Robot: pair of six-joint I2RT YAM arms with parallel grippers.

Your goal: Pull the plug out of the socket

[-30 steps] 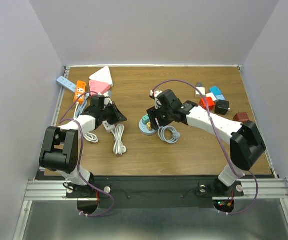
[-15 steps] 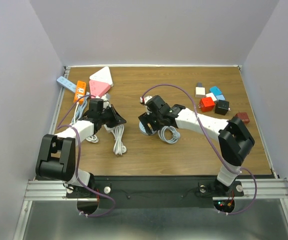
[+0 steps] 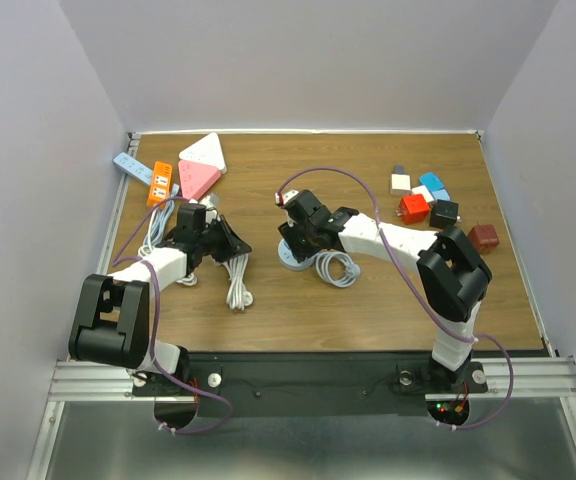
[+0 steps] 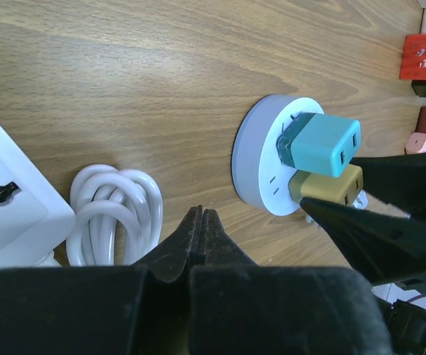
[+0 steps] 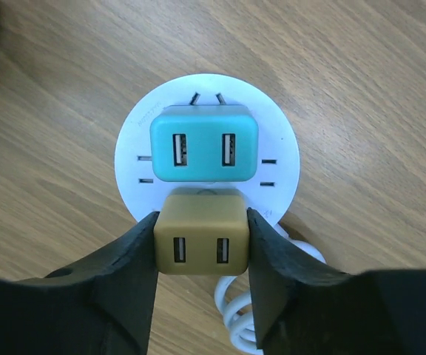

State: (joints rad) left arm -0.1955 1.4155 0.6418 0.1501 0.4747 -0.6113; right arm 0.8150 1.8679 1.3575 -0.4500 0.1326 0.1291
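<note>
A round white socket (image 5: 281, 159) lies flat on the wooden table, with a teal plug (image 5: 204, 144) and an olive plug (image 5: 202, 233) stuck in it. My right gripper (image 5: 202, 238) is shut on the olive plug, one jaw pressed on each side. In the top view the right gripper (image 3: 296, 238) sits over the socket (image 3: 290, 262) at mid table. My left gripper (image 4: 200, 222) is shut and empty, hovering left of the socket (image 4: 261, 159). It also shows in the top view (image 3: 230, 240).
A white power strip (image 4: 6, 192) and its coiled cable (image 4: 117, 211) lie beside the left gripper. The socket's coiled cable (image 3: 338, 268) lies to its right. Orange (image 3: 159, 182) and blue (image 3: 133, 167) strips sit at far left. Several cube adapters (image 3: 423, 200) are at the far right.
My right gripper has moved left and come down over the socket, with its jaws around the olive plug. My left gripper has shifted slightly nearer.
</note>
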